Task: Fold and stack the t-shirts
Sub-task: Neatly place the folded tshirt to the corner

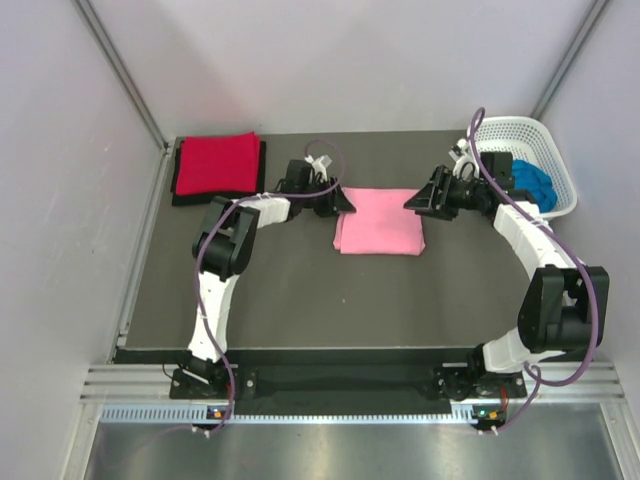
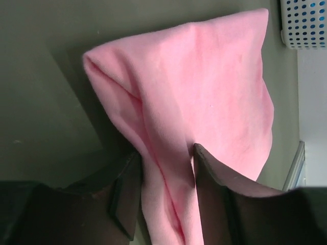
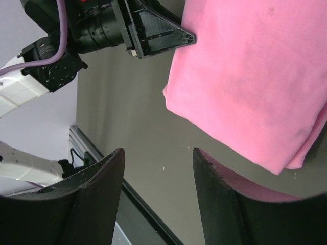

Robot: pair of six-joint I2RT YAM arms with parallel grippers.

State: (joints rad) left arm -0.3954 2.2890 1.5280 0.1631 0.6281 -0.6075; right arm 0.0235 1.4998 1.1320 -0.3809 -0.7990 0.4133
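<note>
Pink t-shirt (image 1: 380, 222) lay mid-table (image 1: 300, 290) as a folded rectangle, near flat, edges roughly square. Left gripper (image 1: 340, 203) sat at its far-left corner. In the left wrist view a ridge of pink cloth ran up between the fingers (image 2: 125, 199) and filled the gap, so it read as closing on the shirt's edge, with that corner puckered up a bit. Right gripper (image 1: 412, 203) was at the far-right corner, fingers (image 3: 97, 194) spread, only bare table between them and the pink edge just beside one finger, so it held nothing. Red t-shirt (image 1: 215, 163) was already folded and stacked on the black t-shirt (image 1: 190, 200) at the far-left corner of the table. Blue t-shirt (image 1: 532, 182) sat bunched in the white basket (image 1: 510, 123) at far right, not folded. Judged progress: about half or a little over, with two stacked and pink folded or on its last fold but well apart from the stack. Left to do: finish or tidy pink, move it onto red, then pull out blue, fold and stack it.
</note>
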